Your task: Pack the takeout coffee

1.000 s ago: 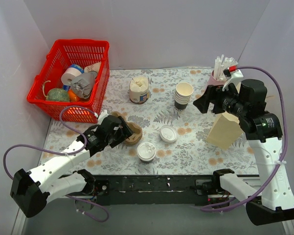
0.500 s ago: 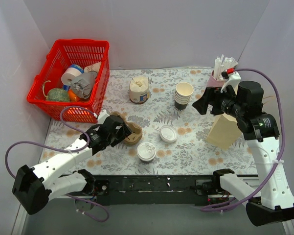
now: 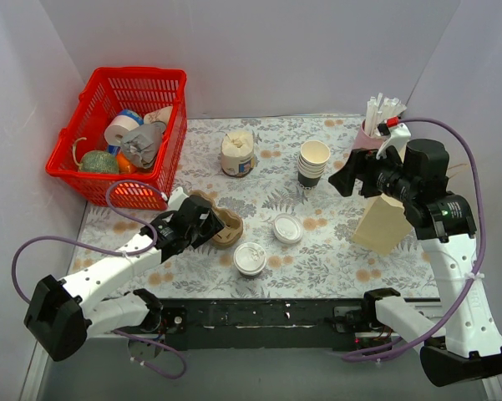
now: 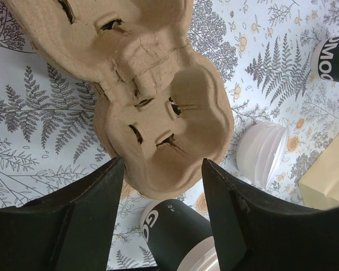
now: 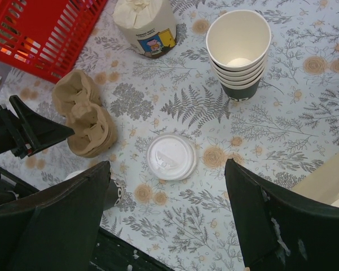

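Left end effector (image 3: 202,224) sits low over the worktop (image 3: 317,269), left of centre, on a white arm stretched flat from the near-left corner. Jaws stand apart, one on each side of the near lobe of a brown cardboard cup carrier (image 3: 226,227). Whether the fingers (image 4: 90,214) press on it cannot be told.

Right end effector (image 3: 344,177) is held high over the far-right part of the worktop. The arm is bent up steeply from the near-right corner and the wrist is turned leftward. Jaws wide, nothing in them.

Takeout coffee (image 3: 251,259) stands upright close to the near edge, about mid-width. It is just beside the cup carrier on its near-right side, just right of the left end effector and outside its jaws. It is well apart from the right end effector.

Top view gives only the white lid of the takeout coffee. Left wrist view adds its dark side wall with white letters, partly behind one finger. In the right wrist view it is almost hidden behind a finger.

That view looks down on:
- a loose lid (image 5: 171,157) lying flat
- a cup stack (image 5: 238,51)
- a jar (image 5: 145,25)
- a corner of the red basket (image 5: 51,34) at the far-left corner

Paper bag (image 3: 382,221) stands near the right edge.
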Controlling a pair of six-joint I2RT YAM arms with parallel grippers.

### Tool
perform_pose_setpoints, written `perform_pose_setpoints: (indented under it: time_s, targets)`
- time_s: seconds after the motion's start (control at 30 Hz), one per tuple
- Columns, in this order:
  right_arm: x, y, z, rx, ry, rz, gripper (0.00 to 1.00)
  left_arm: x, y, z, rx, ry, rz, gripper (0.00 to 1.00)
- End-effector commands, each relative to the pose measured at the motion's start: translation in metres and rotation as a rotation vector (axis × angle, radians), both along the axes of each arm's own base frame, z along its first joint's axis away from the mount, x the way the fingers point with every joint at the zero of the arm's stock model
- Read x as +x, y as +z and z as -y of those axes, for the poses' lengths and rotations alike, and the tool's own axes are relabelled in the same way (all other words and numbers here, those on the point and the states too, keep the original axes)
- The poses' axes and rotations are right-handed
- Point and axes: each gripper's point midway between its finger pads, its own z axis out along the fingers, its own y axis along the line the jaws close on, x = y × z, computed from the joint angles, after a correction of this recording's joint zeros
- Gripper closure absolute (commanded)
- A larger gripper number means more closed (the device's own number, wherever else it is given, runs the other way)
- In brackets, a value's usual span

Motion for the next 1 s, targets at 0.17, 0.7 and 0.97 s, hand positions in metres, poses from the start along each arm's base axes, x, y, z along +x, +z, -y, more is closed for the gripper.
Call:
perform_pose_setpoints:
  time_s: [0.17,0.7,0.97]
  targets:
    - [0.005,0.004,0.003,-0.007,-0.013,0.041,0.1,0.004,-0.006,-0.008,0.023,0.036,0.003,0.44]
    - [0.008,-0.001,0.006,-0.015,-0.033,0.032,0.1,0.01,-0.014,-0.008,0.033,0.049,-0.022,0.63]
    - [0.003,-0.002,0.006,-0.01,-0.033,0.036,0.1,0.009,-0.024,-0.011,0.081,0.022,-0.095,0.78]
